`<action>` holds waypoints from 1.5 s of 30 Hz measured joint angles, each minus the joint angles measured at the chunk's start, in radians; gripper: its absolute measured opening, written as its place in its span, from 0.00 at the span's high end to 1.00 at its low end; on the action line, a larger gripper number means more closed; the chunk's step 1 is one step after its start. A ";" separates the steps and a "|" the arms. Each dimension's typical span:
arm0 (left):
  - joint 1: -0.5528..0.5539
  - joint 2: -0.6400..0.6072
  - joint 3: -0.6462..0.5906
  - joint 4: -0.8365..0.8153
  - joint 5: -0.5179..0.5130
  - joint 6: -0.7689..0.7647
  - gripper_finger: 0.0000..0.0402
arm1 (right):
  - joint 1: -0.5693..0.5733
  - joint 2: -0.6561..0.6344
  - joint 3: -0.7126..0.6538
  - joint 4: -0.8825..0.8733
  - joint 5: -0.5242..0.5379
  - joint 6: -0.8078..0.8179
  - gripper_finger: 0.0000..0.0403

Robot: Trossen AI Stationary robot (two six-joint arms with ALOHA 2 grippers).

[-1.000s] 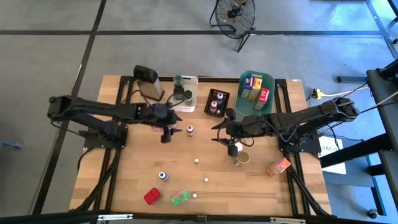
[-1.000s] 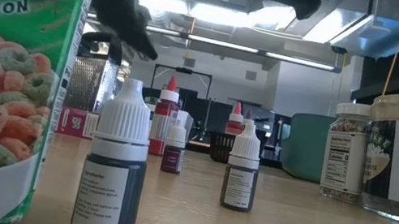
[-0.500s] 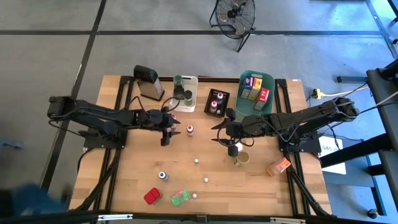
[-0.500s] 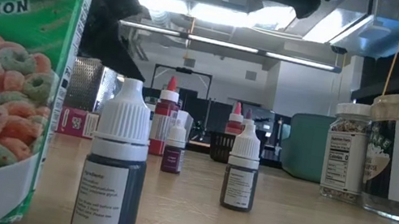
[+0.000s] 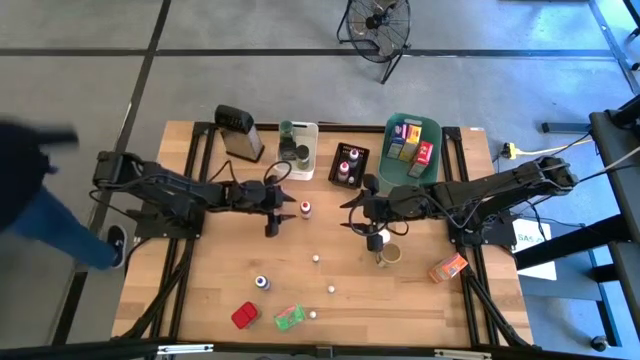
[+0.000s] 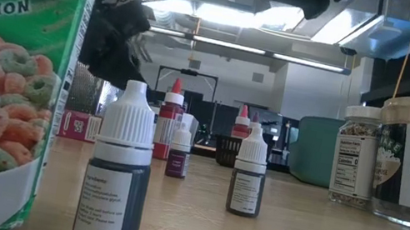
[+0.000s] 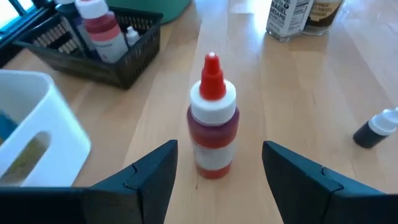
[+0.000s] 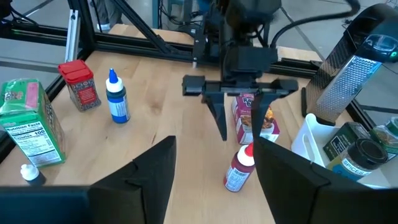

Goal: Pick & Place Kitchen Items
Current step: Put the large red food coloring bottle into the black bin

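A small red-capped bottle (image 7: 212, 118) of red liquid stands upright on the wooden table (image 5: 210, 280), left of centre (image 5: 305, 209). My left gripper (image 7: 219, 149) is open and low, with one finger on either side of the bottle's near side, apart from it. In the high view it (image 5: 283, 207) sits just left of the bottle. My right gripper (image 8: 214, 146) hangs open and holds nothing, over the table's middle (image 5: 352, 210); it faces the bottle (image 8: 239, 168) and the left gripper. More kitchen items lie scattered toward the near edge.
At the far edge stand a grater (image 5: 238, 130), a white bin (image 5: 298, 148), a black bin (image 5: 348, 163) and a teal bin (image 5: 412, 140). A jar (image 5: 388, 253), an orange packet (image 5: 448, 267), a blue-capped bottle (image 5: 262, 283), and red (image 5: 244, 315) and green (image 5: 288, 317) packets lie nearer. A person (image 5: 25, 190) stands left of the table.
My left gripper has sunk toward the table and tipped a little, ending low beside the red-capped bottle. A person has walked into view at the table's left. The bottle and my right gripper have kept still.
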 joint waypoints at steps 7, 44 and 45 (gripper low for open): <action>0.000 0.130 0.000 0.143 0.009 0.031 0.43 | 0.000 0.000 0.000 -0.015 0.000 0.001 0.47; 0.016 0.429 0.137 0.232 0.085 0.097 0.43 | 0.000 0.000 0.000 -0.051 -0.001 0.013 0.47; 0.016 0.429 0.137 0.211 0.071 0.095 0.43 | 0.000 0.000 0.000 -0.053 -0.001 0.015 0.47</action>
